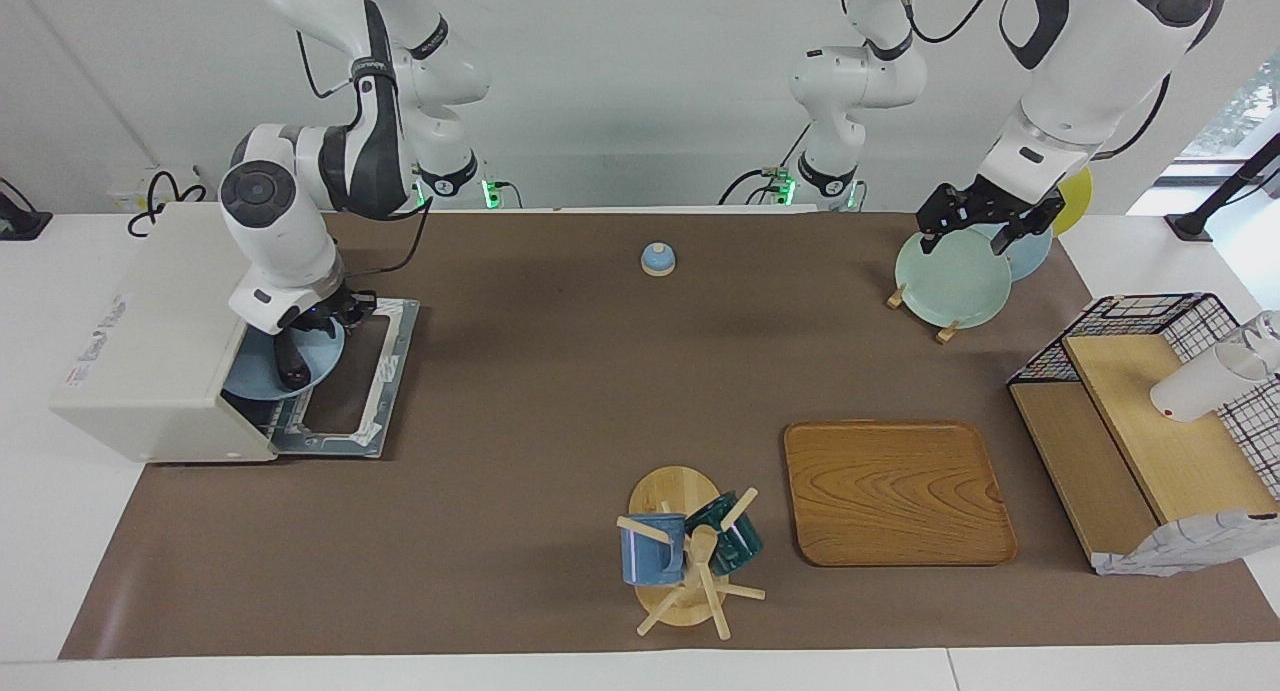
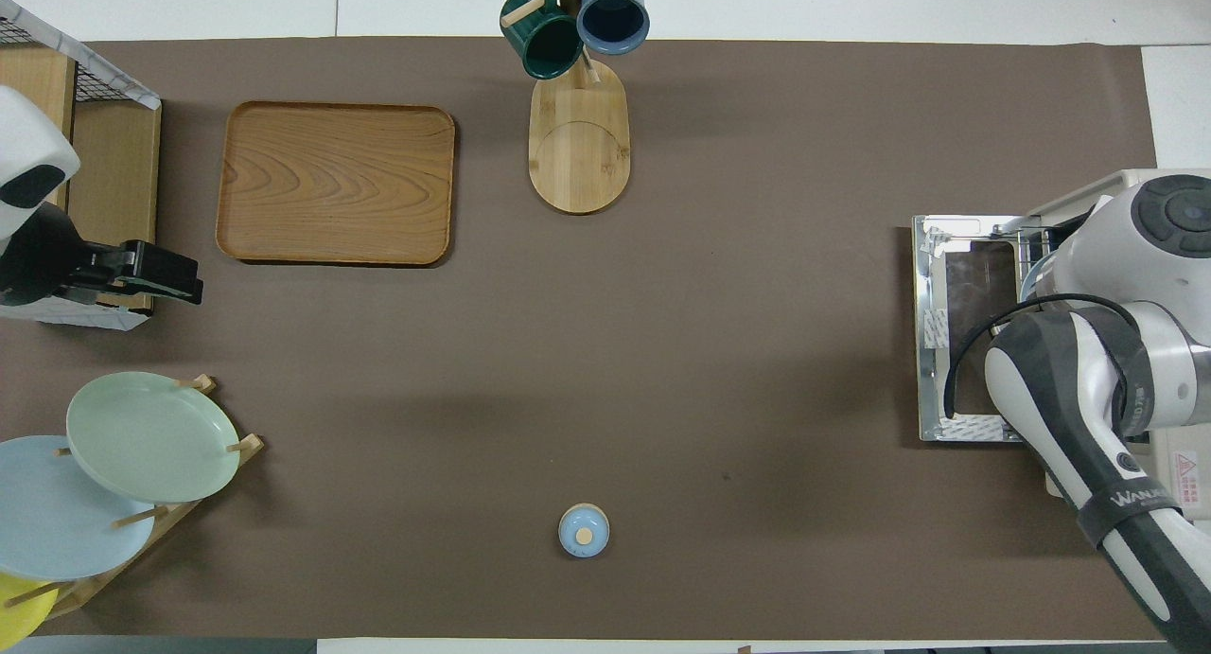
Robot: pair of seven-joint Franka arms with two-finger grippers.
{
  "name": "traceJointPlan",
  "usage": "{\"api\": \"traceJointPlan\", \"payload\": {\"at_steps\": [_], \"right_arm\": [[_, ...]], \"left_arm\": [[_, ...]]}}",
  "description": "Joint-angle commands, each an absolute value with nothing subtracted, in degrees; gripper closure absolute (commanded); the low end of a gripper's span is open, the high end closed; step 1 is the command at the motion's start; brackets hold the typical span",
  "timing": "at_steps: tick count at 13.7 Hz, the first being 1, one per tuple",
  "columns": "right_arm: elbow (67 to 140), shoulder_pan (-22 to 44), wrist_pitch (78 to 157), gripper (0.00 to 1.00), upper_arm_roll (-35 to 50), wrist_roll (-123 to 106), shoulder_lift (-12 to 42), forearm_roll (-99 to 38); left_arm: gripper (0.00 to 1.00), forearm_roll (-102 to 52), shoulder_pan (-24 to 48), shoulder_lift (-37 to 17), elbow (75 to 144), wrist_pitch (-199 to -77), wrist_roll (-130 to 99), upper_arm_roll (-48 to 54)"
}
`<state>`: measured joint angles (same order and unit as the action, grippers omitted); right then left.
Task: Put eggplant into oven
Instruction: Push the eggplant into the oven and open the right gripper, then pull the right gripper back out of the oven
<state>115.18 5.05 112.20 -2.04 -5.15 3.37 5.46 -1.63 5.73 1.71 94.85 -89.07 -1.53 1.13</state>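
Observation:
The off-white oven (image 1: 150,351) stands at the right arm's end of the table, its door (image 1: 385,371) folded down flat. A pale blue plate (image 1: 250,381) lies in the oven mouth, half inside. The dark eggplant (image 1: 290,363) lies on that plate. My right gripper (image 1: 335,319) is at the oven mouth, just above the plate's rim and the eggplant's near end; I cannot tell whether it touches either. In the overhead view the right arm hides them, and only the door (image 2: 965,332) and a bit of the oven (image 2: 1178,469) show. My left gripper (image 1: 975,233) waits, open and empty, above the plate rack.
A plate rack with a green plate (image 1: 952,279) stands at the left arm's end. A small blue knob-topped lid (image 1: 658,259) sits near the robots. A wooden tray (image 1: 897,491), a mug tree (image 1: 690,556) and a wire-and-wood shelf (image 1: 1150,421) with a white cup stand farther out.

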Motion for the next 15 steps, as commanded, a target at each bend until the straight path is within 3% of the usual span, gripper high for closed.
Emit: {"api": "traceJointPlan", "payload": {"at_steps": [1,3,7,15], "right_arm": [[120.39,6.85,122.03,1.0,-1.76,1.48,3.43,3.78],[123.56,7.73,126.99,1.0,-1.76,2.19,4.12,3.69],[124.71,5.72,128.32,1.0,-1.85,2.37,8.25,3.6],[125.68,5.89,131.05,1.0,-1.93,2.02,9.4,5.0]], "left_arm": [[0.0,-0.79,6.24,1.67,94.39,-89.12,-1.49,0.62],[0.0,-0.79,6.24,1.76,94.39,-89.12,-1.49,0.62],[0.0,-0.79,6.24,1.76,94.39,-89.12,-1.49,0.62],[0.0,-0.79,6.24,1.76,94.39,-89.12,-1.49,0.62]]}}
